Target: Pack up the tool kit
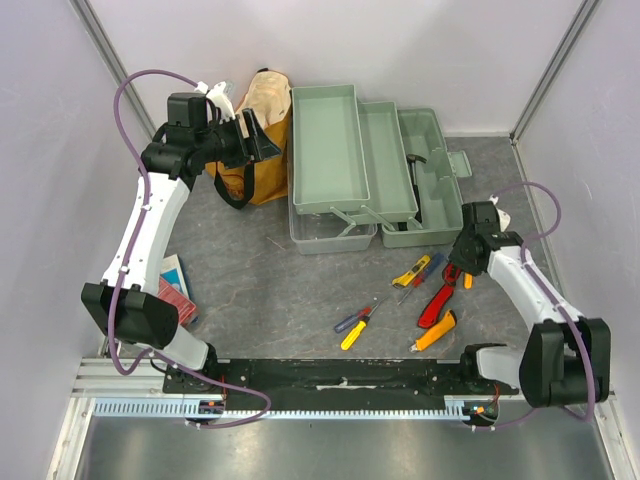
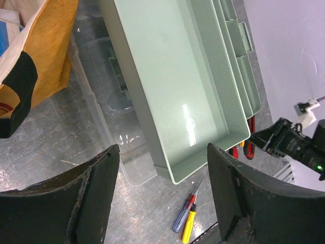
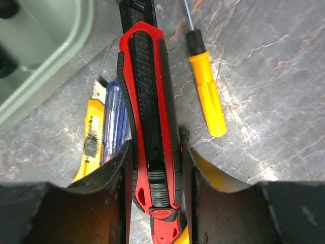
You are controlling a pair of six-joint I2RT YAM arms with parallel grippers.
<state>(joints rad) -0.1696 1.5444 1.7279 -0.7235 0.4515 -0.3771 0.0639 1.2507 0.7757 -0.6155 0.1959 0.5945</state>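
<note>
With my right claw clamped on the red knife, I judge packing barely begun: the toolbox ahead holds a black-handled tool, and the yellow screwdriver just beside me lies unpacked.

Both arms wear white shells on the long links and black housings at the joints, and both rise from black bases at the counter's near edge. The left arm carries a purple cable looping outside it. The right arm has a thinner purple loop, and a green light glows on its black wrist housing. The left gripper has broad dark fingers, scuffed pale along the edges. The right gripper has matte dark fingers.
</note>
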